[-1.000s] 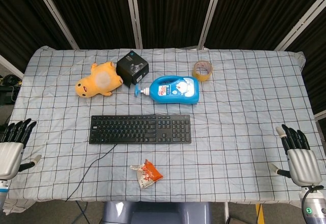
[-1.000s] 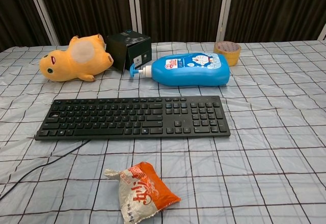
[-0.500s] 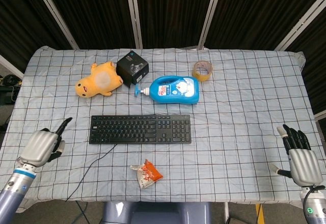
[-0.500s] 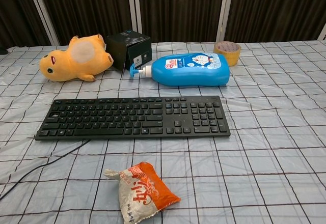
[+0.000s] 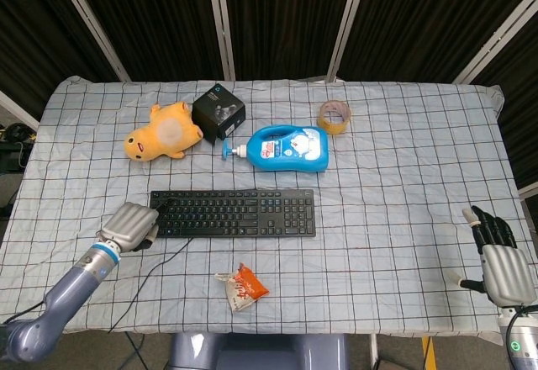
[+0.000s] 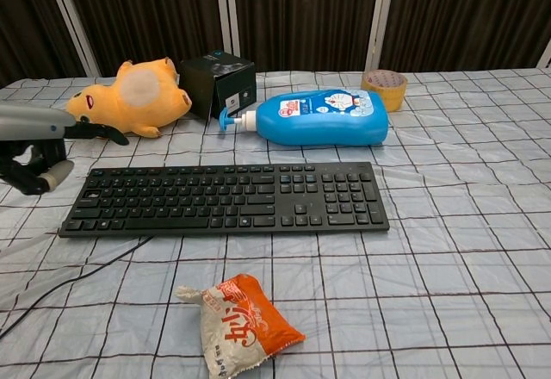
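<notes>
**Left hand arrives at the keyboard's left end**

Since a second ago the left hand [image 5: 132, 224] has swung in from the table edge; it now hovers at the left end of the flat black plastic keyboard [image 5: 233, 213], most fingers curled in on nothing and one extended over the corner keys. No key looks pressed yet, so the work seems barely begun. The right hand [image 5: 501, 262] hangs off the near right edge, fingers spread, empty.

Nearest lies a crinkled orange-and-white snack packet [image 6: 238, 323] on the wrinkled checked cloth of the table [image 5: 403, 185]. Beyond the keyboard lie a glossy blue pump bottle [image 5: 286, 148], a soft yellow plush toy [image 5: 162, 133], a matt black cardboard box [image 5: 218, 111] and a translucent tape roll [image 5: 334, 117].
</notes>
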